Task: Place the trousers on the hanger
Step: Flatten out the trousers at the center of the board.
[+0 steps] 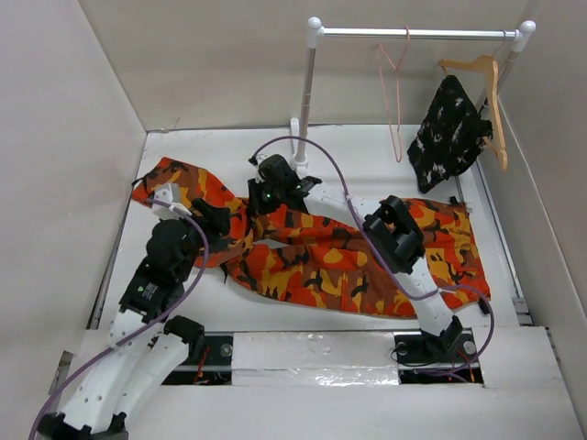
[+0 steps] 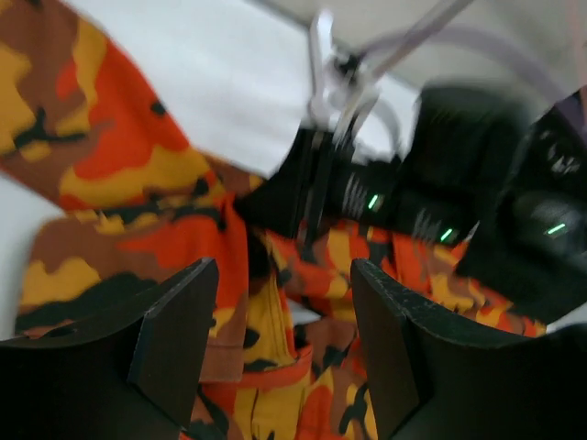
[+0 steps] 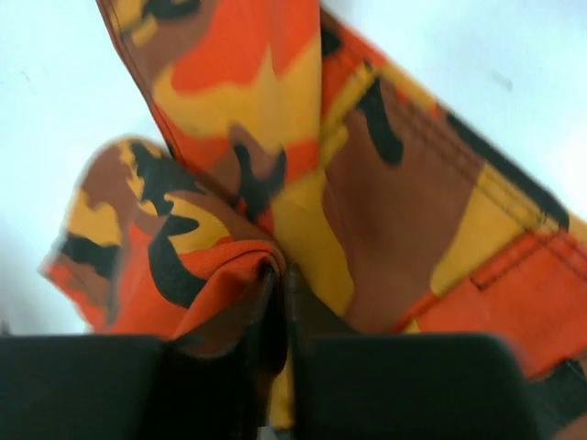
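The camouflage trousers (image 1: 339,261) lie spread across the white table, one leg reaching to the far left. They fill the left wrist view (image 2: 138,165) and the right wrist view (image 3: 275,147). My right gripper (image 1: 266,197) is shut on a fold of the trousers (image 3: 229,266) near the table's middle. My left gripper (image 1: 213,220) is open well above the trousers (image 2: 280,321), close beside the right gripper. The pink wire hanger (image 1: 396,92) hangs from the rail at the back right.
A white rail on a post (image 1: 307,101) stands at the back. A wooden hanger (image 1: 491,101) with a black speckled garment (image 1: 449,133) hangs at its right end. Walls close in the table on the left, back and right.
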`<act>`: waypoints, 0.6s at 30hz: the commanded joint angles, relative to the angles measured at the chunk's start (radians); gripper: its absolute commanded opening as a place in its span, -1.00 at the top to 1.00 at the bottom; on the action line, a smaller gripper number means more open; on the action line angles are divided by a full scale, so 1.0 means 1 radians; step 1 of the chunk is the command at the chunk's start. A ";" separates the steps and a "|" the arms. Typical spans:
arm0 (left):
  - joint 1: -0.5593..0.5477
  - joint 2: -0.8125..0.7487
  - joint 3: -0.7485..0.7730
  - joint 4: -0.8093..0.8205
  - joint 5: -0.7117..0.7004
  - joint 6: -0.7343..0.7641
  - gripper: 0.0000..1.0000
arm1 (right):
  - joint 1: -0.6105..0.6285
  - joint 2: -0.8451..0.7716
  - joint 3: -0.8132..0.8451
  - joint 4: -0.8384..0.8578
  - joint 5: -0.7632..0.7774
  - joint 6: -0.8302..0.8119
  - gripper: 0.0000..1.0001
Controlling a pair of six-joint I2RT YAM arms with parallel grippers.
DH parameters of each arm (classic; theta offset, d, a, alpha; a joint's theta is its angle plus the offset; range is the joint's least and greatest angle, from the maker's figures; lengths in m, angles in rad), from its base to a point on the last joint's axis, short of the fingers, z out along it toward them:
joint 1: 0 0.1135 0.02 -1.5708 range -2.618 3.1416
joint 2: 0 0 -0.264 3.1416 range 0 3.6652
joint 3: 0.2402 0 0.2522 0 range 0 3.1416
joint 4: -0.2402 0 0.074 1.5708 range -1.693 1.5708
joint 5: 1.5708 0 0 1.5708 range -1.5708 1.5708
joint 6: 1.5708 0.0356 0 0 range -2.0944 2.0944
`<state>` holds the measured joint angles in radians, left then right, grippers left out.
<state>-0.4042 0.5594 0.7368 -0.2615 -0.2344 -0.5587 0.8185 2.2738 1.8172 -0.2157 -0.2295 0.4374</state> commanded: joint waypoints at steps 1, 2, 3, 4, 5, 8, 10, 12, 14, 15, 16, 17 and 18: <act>-0.001 0.036 -0.123 0.090 0.090 -0.087 -0.13 | -0.010 -0.013 0.178 -0.051 -0.030 0.000 0.58; -0.001 0.046 -0.154 0.131 0.092 -0.098 -0.10 | -0.010 -0.011 0.204 -0.056 -0.016 0.000 0.40; -0.001 0.050 -0.184 0.152 0.078 -0.110 -0.08 | -0.034 -0.017 0.199 -0.053 -0.008 0.004 0.14; -0.001 0.057 -0.230 0.172 0.066 -0.127 -0.08 | -0.047 -0.043 0.188 -0.044 -0.007 0.007 0.07; -0.001 0.075 -0.243 0.179 0.032 -0.135 -0.07 | -0.057 -0.066 0.142 -0.031 -0.004 0.006 0.03; -0.001 0.061 -0.269 0.137 -0.040 -0.164 -0.06 | -0.108 -0.184 0.039 0.041 -0.008 0.001 -0.10; -0.001 0.011 -0.319 0.136 -0.051 -0.179 -0.11 | -0.133 -0.252 -0.057 0.064 -0.037 -0.015 -0.17; -0.010 -0.044 -0.356 0.148 -0.036 -0.182 -0.12 | -0.133 -0.393 -0.157 0.107 -0.030 -0.038 -0.15; -0.079 -0.005 -0.373 0.142 -0.034 -0.175 -0.07 | -0.076 -0.524 -0.350 0.156 0.048 -0.089 0.13; -0.079 0.025 -0.373 0.127 -0.048 -0.179 -0.04 | -0.056 -0.563 -0.351 0.156 0.068 -0.089 0.45; -0.112 0.049 -0.361 0.113 -0.072 -0.191 -0.01 | -0.035 -0.598 -0.425 0.163 0.085 -0.101 0.72; -0.126 0.063 -0.356 0.098 -0.121 -0.205 0.02 | 0.014 -0.637 -0.468 0.185 0.082 -0.100 0.94; -0.127 0.047 -0.353 0.099 -0.137 -0.219 0.03 | 0.049 -0.695 -0.511 0.215 0.072 -0.094 1.00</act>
<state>-0.5053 0.5888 0.3759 -0.1616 -0.2920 -0.7376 0.7368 1.6863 1.3964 -0.1165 -0.1677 0.3820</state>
